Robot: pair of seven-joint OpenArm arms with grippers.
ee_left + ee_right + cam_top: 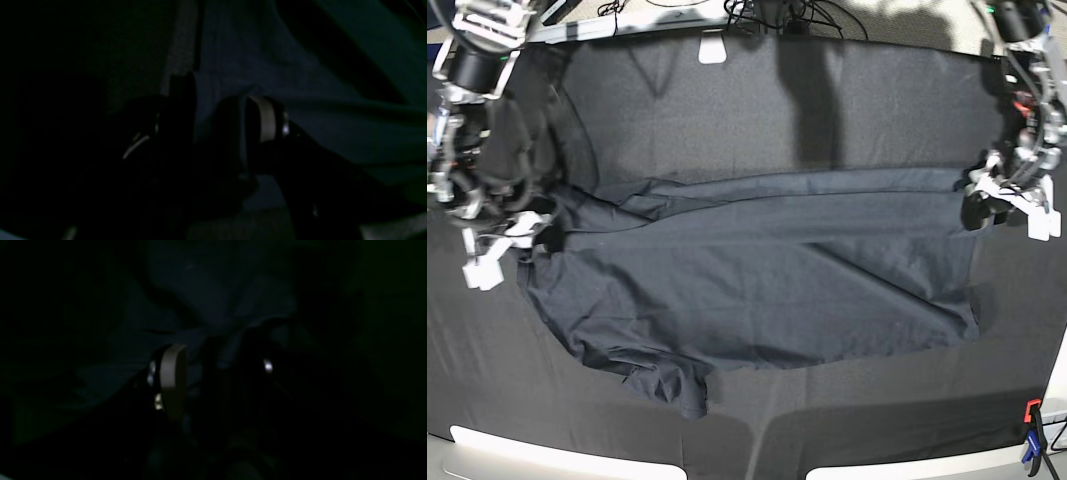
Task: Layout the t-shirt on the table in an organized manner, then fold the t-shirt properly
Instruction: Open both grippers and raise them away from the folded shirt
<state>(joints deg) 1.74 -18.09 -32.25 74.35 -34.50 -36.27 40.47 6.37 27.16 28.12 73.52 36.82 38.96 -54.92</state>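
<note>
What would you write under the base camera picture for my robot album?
A large dark charcoal fabric t-shirt lies spread, wrinkled, on the black-clothed table, one robot arm at each end.

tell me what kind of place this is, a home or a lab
Most likely a robotics lab bench, not a home. The table is dressed in black cloth held by a clamp, cables bunch along its far edge, and two robot arms flank the t-shirt.
</note>
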